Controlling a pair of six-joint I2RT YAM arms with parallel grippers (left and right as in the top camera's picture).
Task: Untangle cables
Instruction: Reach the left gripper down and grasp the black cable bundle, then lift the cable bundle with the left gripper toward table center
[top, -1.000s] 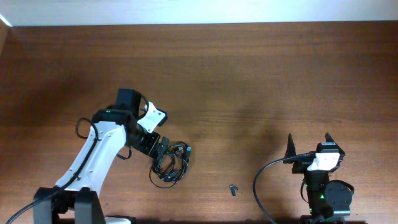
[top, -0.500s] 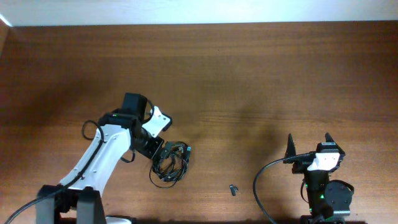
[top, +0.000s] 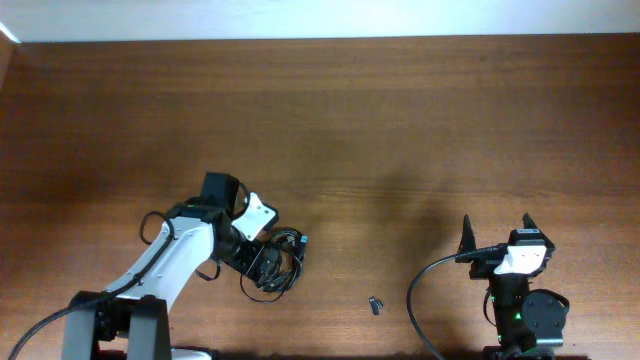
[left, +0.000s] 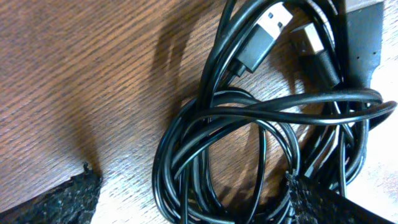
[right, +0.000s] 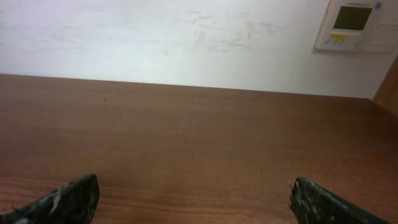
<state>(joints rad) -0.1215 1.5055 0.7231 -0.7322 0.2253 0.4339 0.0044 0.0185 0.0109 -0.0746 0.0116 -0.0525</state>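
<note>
Two robot arms at a wooden counter (top: 400, 120), with tangled black cables (top: 288, 268) under the left one.
I see the left jaws spread wide and low over the coil (left: 261, 124), one finger (left: 62, 199) on each side, gripping nothing; USB plugs (left: 264, 37) show at its far end. The right jaws stand wide too, well apart near the counter's right front edge. A small dark clip (top: 375, 305) lies between.

A wooden table (top: 400, 120) carries tangled black cables (top: 288, 256) and a small dark clip (top: 375, 305).
</note>
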